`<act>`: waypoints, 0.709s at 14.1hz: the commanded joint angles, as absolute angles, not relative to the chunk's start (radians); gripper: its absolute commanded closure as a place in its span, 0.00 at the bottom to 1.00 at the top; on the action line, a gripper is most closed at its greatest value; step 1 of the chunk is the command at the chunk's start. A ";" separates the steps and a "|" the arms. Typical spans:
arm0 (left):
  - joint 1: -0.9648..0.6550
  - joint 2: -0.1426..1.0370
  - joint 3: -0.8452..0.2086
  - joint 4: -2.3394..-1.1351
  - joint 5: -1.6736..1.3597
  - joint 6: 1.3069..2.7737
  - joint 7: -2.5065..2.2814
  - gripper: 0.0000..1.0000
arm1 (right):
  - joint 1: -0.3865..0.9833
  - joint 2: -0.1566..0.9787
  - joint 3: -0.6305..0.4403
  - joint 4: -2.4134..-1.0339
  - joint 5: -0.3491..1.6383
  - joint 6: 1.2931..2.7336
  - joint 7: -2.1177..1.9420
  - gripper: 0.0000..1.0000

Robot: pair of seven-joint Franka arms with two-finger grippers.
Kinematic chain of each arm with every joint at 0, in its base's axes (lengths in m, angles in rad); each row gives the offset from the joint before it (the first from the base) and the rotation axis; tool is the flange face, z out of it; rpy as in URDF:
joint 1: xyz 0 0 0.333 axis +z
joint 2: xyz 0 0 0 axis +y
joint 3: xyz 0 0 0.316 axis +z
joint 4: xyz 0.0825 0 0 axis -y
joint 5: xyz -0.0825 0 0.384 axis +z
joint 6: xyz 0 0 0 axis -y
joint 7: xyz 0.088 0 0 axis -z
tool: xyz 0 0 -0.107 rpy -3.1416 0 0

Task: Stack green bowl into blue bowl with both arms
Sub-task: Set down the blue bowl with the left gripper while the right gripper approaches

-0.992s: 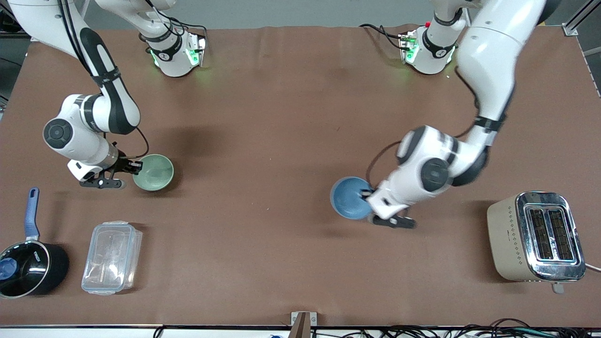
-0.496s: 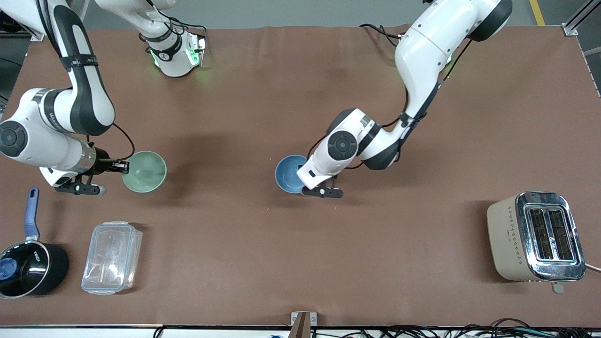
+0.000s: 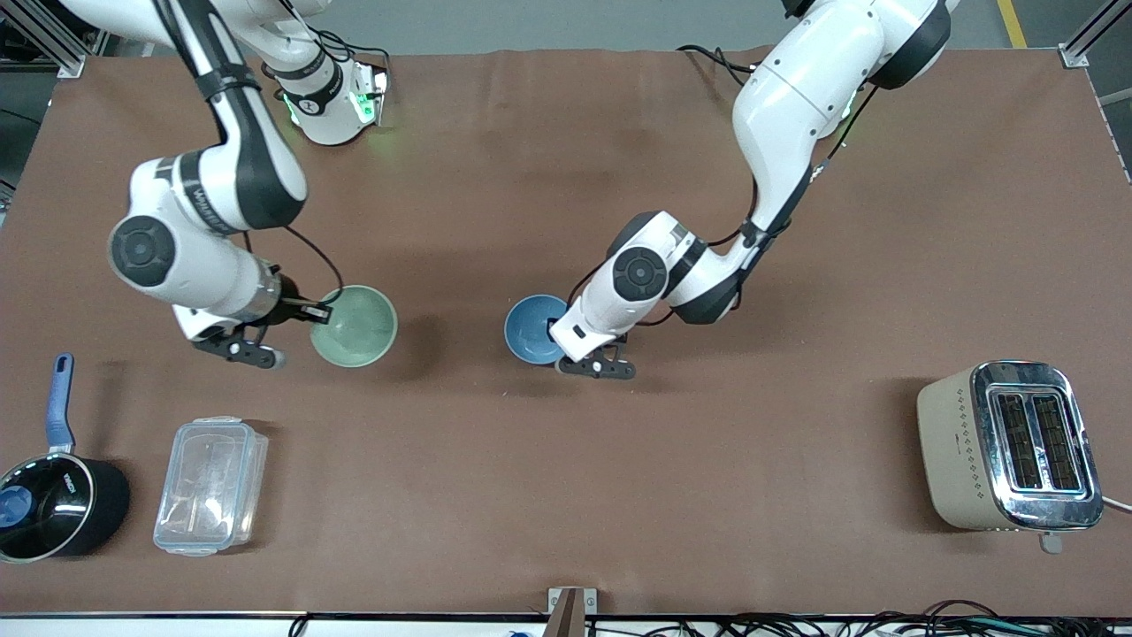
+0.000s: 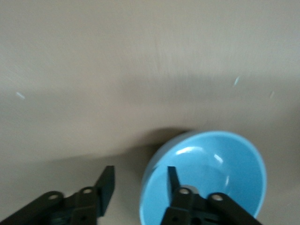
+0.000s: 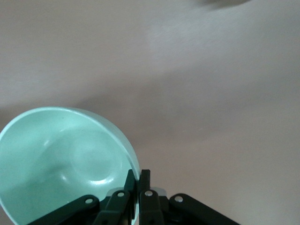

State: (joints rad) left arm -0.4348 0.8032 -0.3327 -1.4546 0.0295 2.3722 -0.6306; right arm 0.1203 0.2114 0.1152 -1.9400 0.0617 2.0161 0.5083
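Observation:
The green bowl hangs from my right gripper, which is shut on its rim and holds it over the table toward the right arm's end. In the right wrist view both fingers pinch the green bowl's wall. The blue bowl sits low near the table's middle, apart from the green bowl. My left gripper is at its rim. In the left wrist view the left gripper is open, with one finger inside the blue bowl and one outside it.
A black saucepan with a blue handle and a clear plastic box stand nearer the front camera at the right arm's end. A beige toaster stands at the left arm's end.
The left arm carried the blue bowl from the left arm's end to the table's middle. The right arm drew back, then carried the green bowl toward the blue bowl.

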 commanded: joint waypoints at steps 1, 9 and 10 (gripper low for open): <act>-0.330 0.625 -0.322 -1.468 0.055 2.239 -0.643 0.00 | 0.149 0.224 0.172 -1.882 0.075 2.013 0.656 1.00; 0.047 0.341 -0.327 -1.330 0.052 1.655 -0.200 0.00 | 0.414 0.377 0.187 -1.786 0.034 2.129 1.079 1.00; 0.073 0.325 -0.327 -1.321 0.051 1.594 -0.158 0.00 | 0.438 0.397 0.187 -1.786 0.019 2.163 1.141 1.00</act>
